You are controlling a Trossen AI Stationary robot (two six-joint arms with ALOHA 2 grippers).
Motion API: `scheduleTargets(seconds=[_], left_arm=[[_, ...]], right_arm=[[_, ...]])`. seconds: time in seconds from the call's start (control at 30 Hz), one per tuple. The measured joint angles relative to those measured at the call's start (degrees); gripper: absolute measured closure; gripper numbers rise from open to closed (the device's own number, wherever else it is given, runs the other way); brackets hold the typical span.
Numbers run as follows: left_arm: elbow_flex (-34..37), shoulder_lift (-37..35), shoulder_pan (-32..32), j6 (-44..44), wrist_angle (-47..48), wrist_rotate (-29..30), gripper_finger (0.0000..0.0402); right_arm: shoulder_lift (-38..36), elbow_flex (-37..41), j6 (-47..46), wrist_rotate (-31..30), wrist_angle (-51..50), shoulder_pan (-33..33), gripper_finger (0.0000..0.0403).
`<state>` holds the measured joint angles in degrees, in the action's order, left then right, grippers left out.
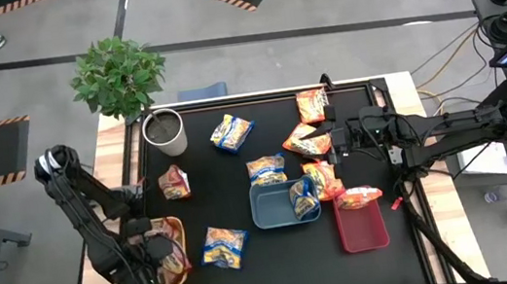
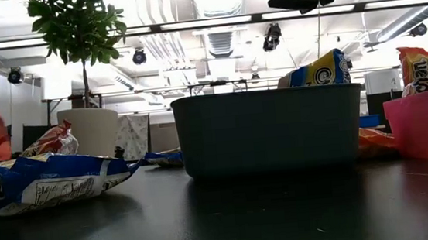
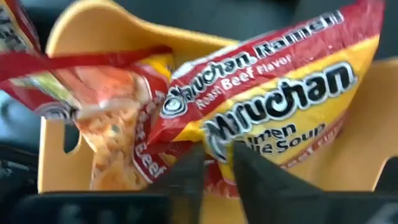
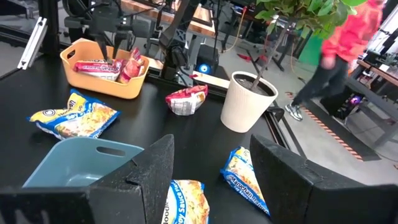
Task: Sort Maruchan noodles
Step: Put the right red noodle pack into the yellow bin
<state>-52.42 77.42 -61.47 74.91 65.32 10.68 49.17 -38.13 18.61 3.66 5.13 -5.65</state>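
The left gripper (image 3: pixel 216 167) pinches a red crinkly plastic Maruchan packet (image 3: pixel 267 93) over the yellow rectangular tray (image 1: pixel 173 233); the right gripper (image 4: pixel 211 180) hovers with fingers spread

Red-and-yellow packets (image 3: pixel 273 93) in the yellow tray (image 1: pixel 176 229), blue-and-yellow packet (image 1: pixel 225 247) on the black counter (image 1: pixel 280 266), orange packets (image 1: pixel 305 139) by blue tray (image 1: pixel 272 208) and red tray (image 1: pixel 363 230).

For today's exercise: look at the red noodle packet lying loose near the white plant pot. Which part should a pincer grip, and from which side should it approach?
Take the red packet from above, closing across its puffed middle. It lies flat and loose on the black table, with bare surface around it, so a top-down approach fits; its crinkly edges look thin and likely to slip. Come in from the side away from the white pot. The left pincer, above the yellow tray, is nearest.
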Motion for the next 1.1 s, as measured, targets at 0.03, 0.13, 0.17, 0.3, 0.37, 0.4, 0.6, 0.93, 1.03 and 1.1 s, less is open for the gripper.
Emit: scheduleTargets(seconds=[0.03, 0.13, 0.17, 0.3, 0.37, 0.4, 0.6, 0.93, 1.03, 1.1], left_arm=[[0.0, 0.1, 0.0, -0.3, 0.0, -0.9, 0.0374], [-0.1, 0.2, -0.3, 0.4, 0.0, -1.8, 0.0390], [-0.2, 0.2, -0.4, 0.4, 0.1, -1.8, 0.0392], [-2.2, 0.1, -0.6, -0.2, 0.9, 0.4, 0.0400], [-3.2, 0.1, -0.6, -0.3, 1.9, 1.5, 0.0401], [-3.7, 0.1, -0.6, -0.2, 2.1, 1.9, 0.0401], [-6.9, 0.3, -0.6, 1.6, 9.5, 1.9, 0.0401], [-9.4, 0.3, -0.6, -0.9, 3.6, 9.5, 0.0402], [-8.4, 0.5, -0.5, -6.0, -2.7, 16.3, 0.0402], [-8.3, 1.3, -0.2, -9.1, -5.3, 17.8, 0.0402]], right_arm=[[0.0, 0.0, 0.0, 0.0, 0.0, 0.0, 0.0202], [0.0, 0.0, -0.1, 0.0, 0.0, 0.0, 0.0202], [0.0, 0.0, -0.2, 0.0, 0.0, 0.0, 0.0202], [0.0, 0.0, -0.4, 0.0, -0.1, 0.0, 0.0202], [0.0, 0.0, -0.8, 0.0, -0.1, 0.0, 0.0202], [0.0, 0.0, -0.8, 0.0, -0.1, 0.0, 0.0202], [0.0, 0.0, -0.9, 0.0, -0.1, 0.0, 0.0202], [0.0, 0.0, -1.4, 0.0, -0.2, 0.0, 0.0202], [0.0, 0.0, -1.5, 0.0, -0.2, 0.0, 0.0202], [0.0, 0.0, -1.7, 0.0, -0.2, 0.0, 0.0202]])
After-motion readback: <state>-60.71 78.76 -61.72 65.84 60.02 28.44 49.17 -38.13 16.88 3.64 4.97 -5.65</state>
